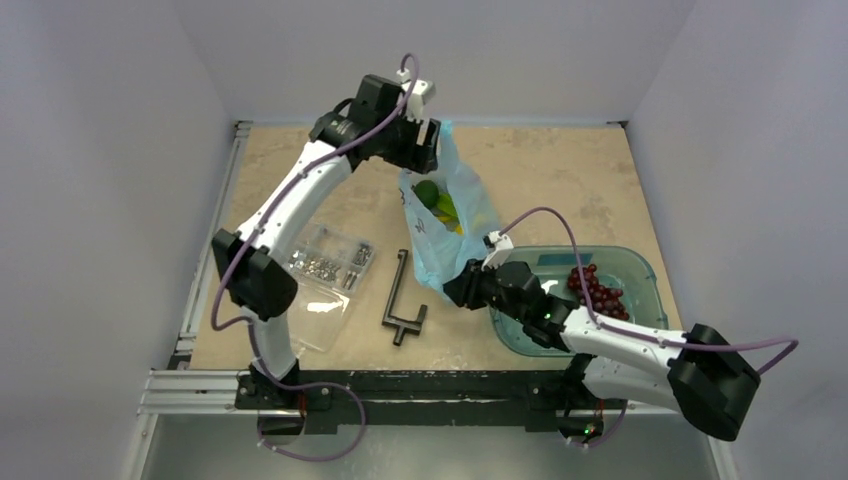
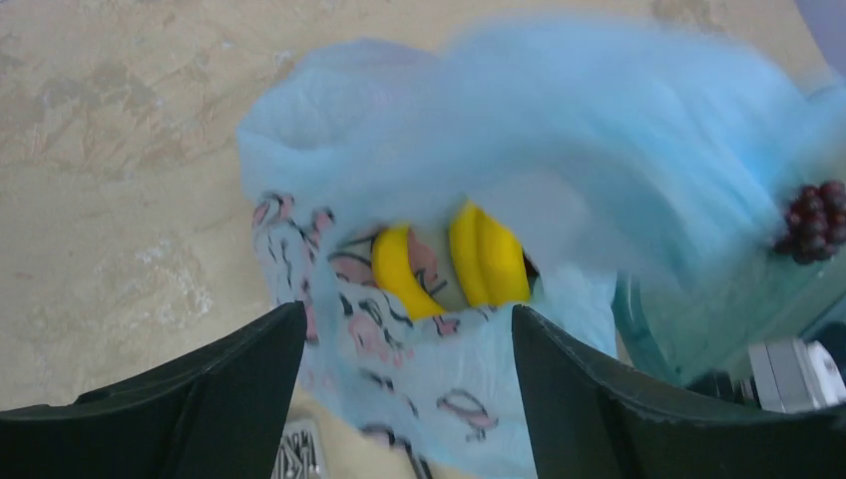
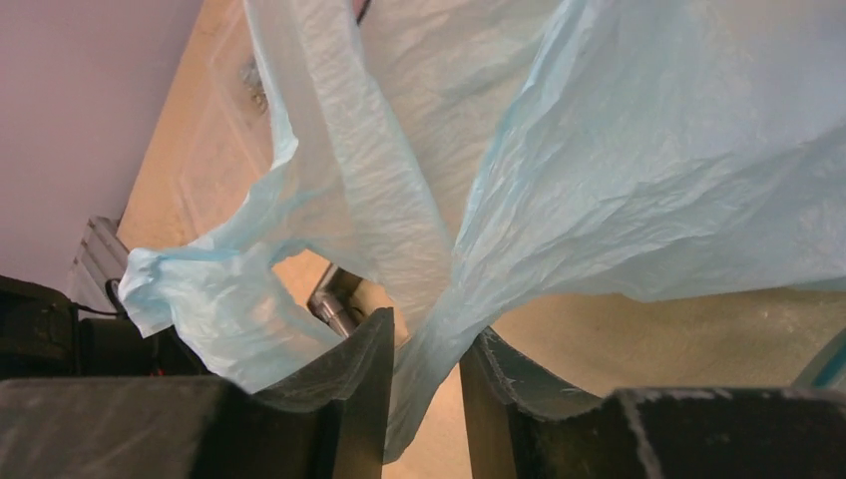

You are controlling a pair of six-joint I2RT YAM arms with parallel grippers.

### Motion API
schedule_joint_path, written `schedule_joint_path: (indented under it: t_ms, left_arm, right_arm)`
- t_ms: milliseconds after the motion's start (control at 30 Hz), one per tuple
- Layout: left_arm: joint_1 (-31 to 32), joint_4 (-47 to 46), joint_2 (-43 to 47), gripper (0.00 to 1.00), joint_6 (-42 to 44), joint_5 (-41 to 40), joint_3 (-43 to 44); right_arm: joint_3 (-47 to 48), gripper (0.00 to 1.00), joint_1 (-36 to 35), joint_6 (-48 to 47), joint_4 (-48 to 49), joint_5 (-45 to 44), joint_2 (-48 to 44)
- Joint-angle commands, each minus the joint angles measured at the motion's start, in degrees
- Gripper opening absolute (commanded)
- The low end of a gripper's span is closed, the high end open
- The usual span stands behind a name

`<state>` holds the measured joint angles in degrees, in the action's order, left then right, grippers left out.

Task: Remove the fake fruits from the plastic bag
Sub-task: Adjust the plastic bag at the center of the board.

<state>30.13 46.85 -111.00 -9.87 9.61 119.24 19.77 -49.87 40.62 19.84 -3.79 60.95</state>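
The plastic bag (image 1: 447,235) stands drawn out just left of the teal tub (image 1: 642,268). Its lower end reaches almost to the tub's near-left corner, and its upper end rises toward the back of the table (image 1: 560,170), away from the tub. The right gripper (image 3: 424,394) sits at that corner of the tub, its fingers pressed nearly together and pinching a fold of the thin blue film.

The left gripper (image 2: 407,314) is at the bag's far end, farther from the tub, with its fingers spread wide. The film shows beyond them, blurred, and I cannot tell whether they touch it.

Yellow bananas (image 2: 489,254) and green pieces (image 1: 428,192) show inside the bag. A dark red grape bunch (image 1: 597,292) lies inside the tub. Left of the tub, past the bag, lie a black metal tool (image 1: 396,290) and — farther out — a clear box of screws (image 1: 330,262).
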Motion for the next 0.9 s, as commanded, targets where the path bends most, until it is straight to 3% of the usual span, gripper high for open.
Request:
schedule_joint_path:
  t_ms: [0,133,300,467,700,867]
  left_arm:
    - [-0.1,1.2,14.6,0.78,2.7,3.3,-7.8]
    - [-0.7,-0.4,24.0,0.94,3.9,0.2,-16.1]
    - [-1.0,-4.0,28.6,0.94,2.1,-3.8,-25.2]
    - [-1.0,-8.6,26.7,0.93,-2.4,1.4,-30.4]
    - [-1.1,-11.9,22.5,0.93,-3.4,4.9,-34.0]
    - [-1.1,-13.1,21.3,0.78,-3.4,6.3,-35.7]
  right_arm:
    - [6.0,0.37,-0.2,-3.5,-6.7,-2.9,-2.4]
    - [8.8,0.47,-0.2,-4.3,-11.9,-4.4,-4.3]
    - [13.3,0.7,-0.2,-5.9,-20.4,-10.0,-6.5]
    - [17.9,0.84,-0.2,-7.7,-26.9,-15.4,-7.9]
    - [26.9,0.84,-0.2,-11.4,-32.1,-19.8,-5.6]
    - [31.2,0.73,-0.2,-13.8,-29.6,-15.9,-1.3]
